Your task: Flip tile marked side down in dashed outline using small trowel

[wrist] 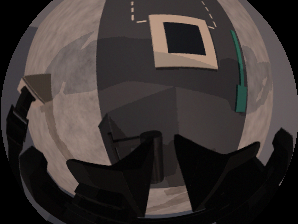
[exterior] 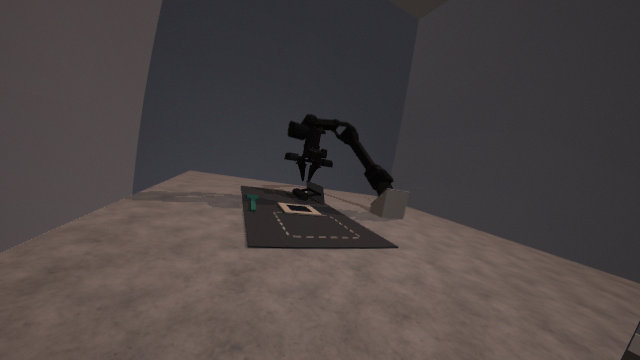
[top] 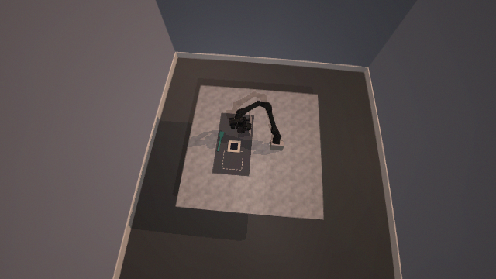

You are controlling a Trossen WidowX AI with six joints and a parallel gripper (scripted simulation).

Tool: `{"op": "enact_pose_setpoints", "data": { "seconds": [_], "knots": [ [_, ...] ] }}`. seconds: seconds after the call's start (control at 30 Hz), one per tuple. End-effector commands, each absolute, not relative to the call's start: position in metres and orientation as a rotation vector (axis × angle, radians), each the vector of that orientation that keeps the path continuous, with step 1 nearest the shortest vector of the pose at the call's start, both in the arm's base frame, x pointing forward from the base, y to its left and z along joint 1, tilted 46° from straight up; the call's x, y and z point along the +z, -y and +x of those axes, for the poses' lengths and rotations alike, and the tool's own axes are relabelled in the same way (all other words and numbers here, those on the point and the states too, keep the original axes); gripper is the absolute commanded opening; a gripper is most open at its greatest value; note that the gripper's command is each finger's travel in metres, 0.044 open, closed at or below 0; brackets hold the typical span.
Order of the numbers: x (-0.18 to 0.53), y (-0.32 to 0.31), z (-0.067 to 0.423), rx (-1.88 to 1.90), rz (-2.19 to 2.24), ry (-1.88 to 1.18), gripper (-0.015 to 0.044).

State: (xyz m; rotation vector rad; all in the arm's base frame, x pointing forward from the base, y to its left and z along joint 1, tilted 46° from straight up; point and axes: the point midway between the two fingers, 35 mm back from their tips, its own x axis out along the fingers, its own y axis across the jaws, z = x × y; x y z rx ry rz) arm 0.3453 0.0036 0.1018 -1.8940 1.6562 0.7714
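Table (exterior: pixel 150 300) comes first, big and grey-brown, spreading out far below the gripper. On it lies the dark mat (exterior: pixel 260 235), right under the gripper and reaching away from it. The black arm (exterior: pixel 362 155) bends up from a pale block (exterior: pixel 392 204) off to the side and holds the gripper (exterior: pixel 309 176) in the air over the mat's far end, pointing down. Its fingers are pulled close, with a small gap, and they pinch nothing. A dashed outline (exterior: pixel 316 226) sits on the mat, well away from the gripper. The tile (exterior: pixel 299 209) lies flat between the gripper and the outline, just touching the outline's near edge, with its dark marked side up. The green tool (exterior: pixel 253 202) lies at the mat's edge, off to one side of the gripper and near the tile, not touching either.
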Motion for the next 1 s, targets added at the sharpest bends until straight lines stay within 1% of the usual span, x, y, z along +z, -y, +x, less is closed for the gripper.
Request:
{"op": "enact_pose_setpoints", "data": {
  "seconds": [0.0, 0.97],
  "knots": [
    [0.103, -0.001, 0.342, 0.781, -1.925, -1.668, 0.01],
    [0.089, 0.019, 0.308, 0.789, -1.926, -1.659, 0.01]
  ]
}}
